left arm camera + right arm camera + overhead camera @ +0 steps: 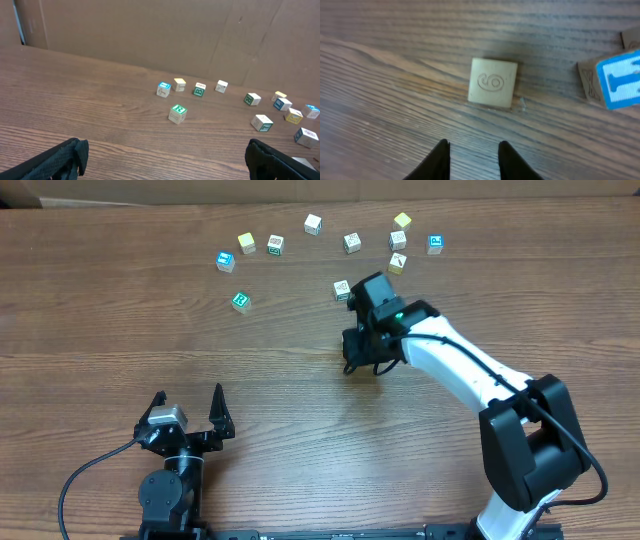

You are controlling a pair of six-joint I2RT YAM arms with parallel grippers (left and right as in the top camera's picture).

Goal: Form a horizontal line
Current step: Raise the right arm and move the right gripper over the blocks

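Note:
No horizontal line of touching cubes is in view; the letter cubes lie apart in a loose arc at the far side. A green R cube (240, 301) (177, 113) sits alone, nearer than the rest. My right gripper (360, 358) (474, 157) points down at the table's middle, its fingers a little apart with nothing between them. Just ahead of its tips lies a pale cube (492, 82) with an engraved round mark. A blue-lettered cube (619, 80) lies to that cube's right. My left gripper (190, 405) (165, 160) stands wide open over bare wood near the front edge.
Loose cubes at the far side include a blue one (225, 261), a yellow one (247, 243), a white one (313, 224) and another blue one (435, 244). A pale cube (342, 289) sits beside the right wrist. A brown cardboard wall (150, 30) backs the table.

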